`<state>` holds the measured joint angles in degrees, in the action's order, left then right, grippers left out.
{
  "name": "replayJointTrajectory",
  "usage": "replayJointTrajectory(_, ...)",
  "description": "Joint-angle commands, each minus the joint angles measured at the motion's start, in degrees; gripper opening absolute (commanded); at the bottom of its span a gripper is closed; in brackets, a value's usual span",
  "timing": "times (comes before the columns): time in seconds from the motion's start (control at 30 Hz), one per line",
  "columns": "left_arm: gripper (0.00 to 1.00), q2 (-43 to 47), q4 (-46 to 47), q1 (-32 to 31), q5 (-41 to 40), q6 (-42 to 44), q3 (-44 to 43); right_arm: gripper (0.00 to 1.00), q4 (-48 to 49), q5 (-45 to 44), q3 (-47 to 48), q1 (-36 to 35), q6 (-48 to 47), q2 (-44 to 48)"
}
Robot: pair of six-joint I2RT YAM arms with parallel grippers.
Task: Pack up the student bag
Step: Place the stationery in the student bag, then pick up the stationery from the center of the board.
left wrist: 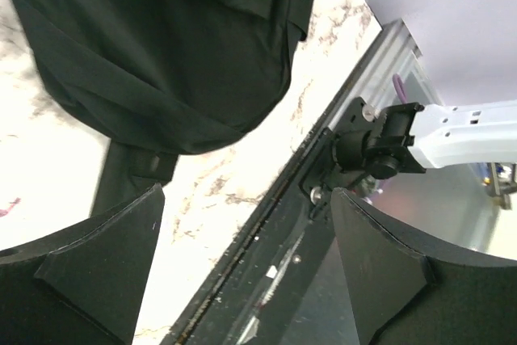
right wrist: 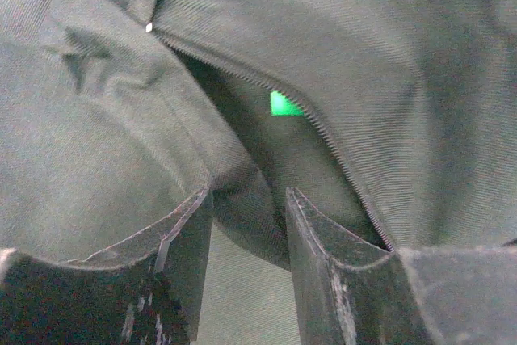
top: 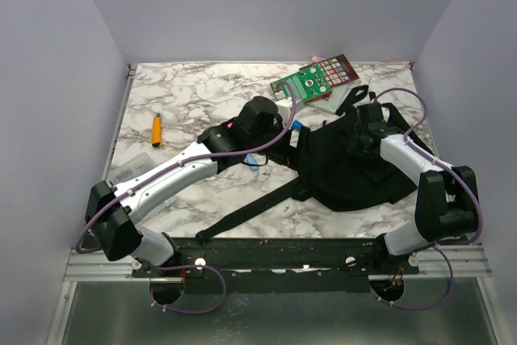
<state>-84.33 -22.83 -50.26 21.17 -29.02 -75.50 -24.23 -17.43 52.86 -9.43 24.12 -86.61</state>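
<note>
A marble table (top: 194, 94) seen from above. The student bag (top: 347, 171), a soft black backpack, lies flat on its right half, one long strap (top: 242, 220) trailing toward the near edge. The left tool (left wrist: 244, 199) hovers just beside the bag's left edge, jaws spread wide and holding nothing. The right tool (right wrist: 246, 208) sits on top of the bag by its open zipper (right wrist: 321, 132), jaws partly apart and released, loose fabric between them. A green-covered book (top: 311, 80) lies just behind the bag; an orange pen-like object (top: 157, 129) lies far left.
</note>
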Motion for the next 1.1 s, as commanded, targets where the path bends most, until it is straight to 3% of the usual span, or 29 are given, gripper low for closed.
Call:
replayJointTrajectory(0.0,0.87,5.34,-2.21,-0.27,-9.75,7.06,1.22,0.46,3.17,13.08,-1.38,-0.10,-0.72,1.88)
replayJointTrajectory(0.07,0.87,7.25,-2.12,-0.52,-11.76,7.51,1.69,0.49,2.04,13.90,-0.23,-0.22,-1.80,3.58)
replayJointTrajectory(0.2,0.87,8.92,-2.10,-1.07,-15.27,8.66,2.03,0.60,-1.59,6.26,5.73,-0.38,-5.15,4.77)
replayJointTrajectory(0.4,0.87,10.23,-1.37,-1.05,-16.26,8.54,2.64,0.70,-4.30,6.74,18.43,-4.65,-12.38,-3.79)
replayJointTrajectory(0.6,0.87,13.06,-0.04,-1.09,-17.62,8.10,4.06,0.71,-5.00,19.86,29.44,-7.31,-13.44,-14.64)
replayJointTrajectory(0.87,0.87,13.60,0.68,-1.06,-17.65,8.10,4.60,0.69,-6.19,13.29,40.82,-15.41,-18.29,-28.21)
replayJointTrajectory(1.07,0.87,13.10,0.67,-1.02,-16.45,7.58,4.48,0.67,-6.11,8.35,44.34,-18.06,-20.71,-33.93)
